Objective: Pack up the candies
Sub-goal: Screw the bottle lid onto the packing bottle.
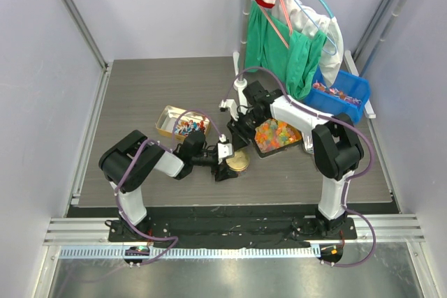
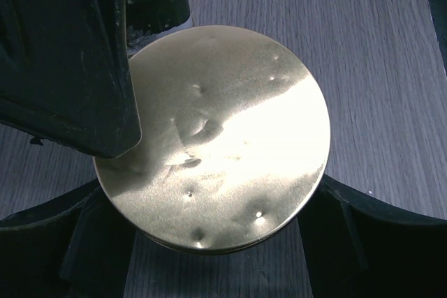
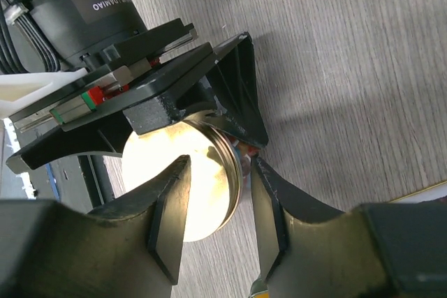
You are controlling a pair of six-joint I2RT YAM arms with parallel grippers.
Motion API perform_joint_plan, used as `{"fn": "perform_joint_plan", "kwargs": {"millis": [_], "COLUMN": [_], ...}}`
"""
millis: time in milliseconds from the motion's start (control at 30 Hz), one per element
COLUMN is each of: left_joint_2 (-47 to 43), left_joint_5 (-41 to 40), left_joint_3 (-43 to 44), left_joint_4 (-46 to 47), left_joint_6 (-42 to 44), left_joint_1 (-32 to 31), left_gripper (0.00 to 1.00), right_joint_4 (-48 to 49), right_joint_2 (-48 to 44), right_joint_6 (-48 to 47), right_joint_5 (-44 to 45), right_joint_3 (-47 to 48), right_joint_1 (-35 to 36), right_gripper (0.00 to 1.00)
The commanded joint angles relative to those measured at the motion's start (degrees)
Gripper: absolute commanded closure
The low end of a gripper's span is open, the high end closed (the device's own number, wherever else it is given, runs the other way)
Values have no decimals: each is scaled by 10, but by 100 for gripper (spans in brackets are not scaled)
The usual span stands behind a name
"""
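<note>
A small jar with a round gold lid [image 1: 239, 161] stands on the table near the front centre. My left gripper [image 1: 230, 165] is shut on the jar from the left; in the left wrist view the lid [image 2: 223, 137] fills the frame between my fingers [image 2: 63, 242]. My right gripper [image 1: 241, 134] hangs open over the lid's far edge. In the right wrist view its jaws [image 3: 216, 193] straddle the lid's rim [image 3: 150, 165], and a few small coloured bits [image 3: 246, 155] show near the jar's rim. More candies [image 1: 183, 128] lie in a gold tray.
A black tray of orange, yellow and green jelly pieces [image 1: 278, 135] sits right of the jar. A blue bin [image 1: 340, 94] with wrapped sweets stands at the back right, under hanging green cloth [image 1: 279, 47]. The right gripper's finger [image 2: 63, 54] looms over the lid.
</note>
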Motion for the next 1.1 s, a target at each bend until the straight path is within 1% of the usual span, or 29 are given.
{"fn": "perform_joint_plan", "kwargs": {"millis": [0,33,200,267,333,433,467,567,767,1067], "left_joint_2": [10,10,10,10,10,10,10,10,10,10], "left_joint_5": [-23,-24,-23,-23,-24,-23,-23,-23,-24,-24], "left_joint_3": [6,6,6,6,6,8,7,7,7,8], "left_joint_4": [-19,-19,-21,-21,-20,-22,-21,-23,-23,-23], "left_joint_6": [8,9,9,9,8,8,9,7,7,8], "left_joint_1": [5,5,6,5,6,6,6,6,6,6], "left_gripper": [50,50,49,49,49,50,49,49,50,49], "right_joint_4": [-10,-16,-25,-31,-34,-39,-41,-49,-60,-87], "right_joint_2": [-1,3,-3,-9,-12,-21,-26,-31,-45,-47], "right_joint_6": [-13,-18,-27,-32,-34,-38,-40,-46,-58,-79], "right_joint_5": [-11,-12,-11,-9,-9,-6,-5,2,9,9], "right_joint_3": [14,13,2,0,-7,-14,-16,-23,-56,-79], "right_joint_1": [3,2,3,2,1,2,2,3,2,2], "right_gripper": [55,55,64,70,73,80,83,88,93,93]}}
